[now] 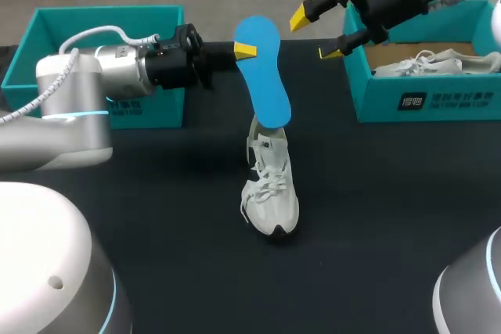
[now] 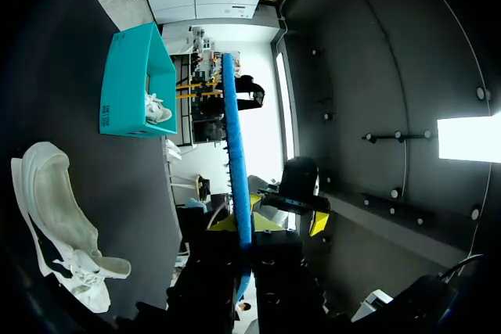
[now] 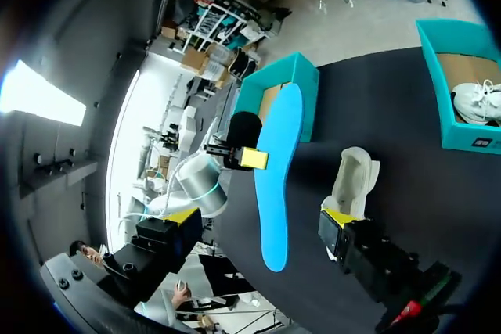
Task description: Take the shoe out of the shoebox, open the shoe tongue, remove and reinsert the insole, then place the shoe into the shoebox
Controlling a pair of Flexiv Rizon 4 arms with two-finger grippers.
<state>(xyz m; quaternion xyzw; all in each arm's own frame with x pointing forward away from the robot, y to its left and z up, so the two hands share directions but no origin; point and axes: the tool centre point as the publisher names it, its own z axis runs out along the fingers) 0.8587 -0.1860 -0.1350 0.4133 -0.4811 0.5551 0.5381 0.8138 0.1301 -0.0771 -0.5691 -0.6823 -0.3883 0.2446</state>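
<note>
The head camera looks down from above and behind the robot on the whole table (image 1: 376, 224). The left wrist camera sits close behind the left gripper (image 2: 270, 224), facing across the table toward the box (image 2: 125, 84) at the far right edge. The right wrist camera hangs near that box, facing back toward the left arm (image 3: 196, 181). All three share the insole (image 1: 262, 68) and shoe (image 1: 270, 193)

Even light, head view sharp.
My wrist views warp at edges, with blown-out glare; bench (image 1: 391, 217) dark.
</note>
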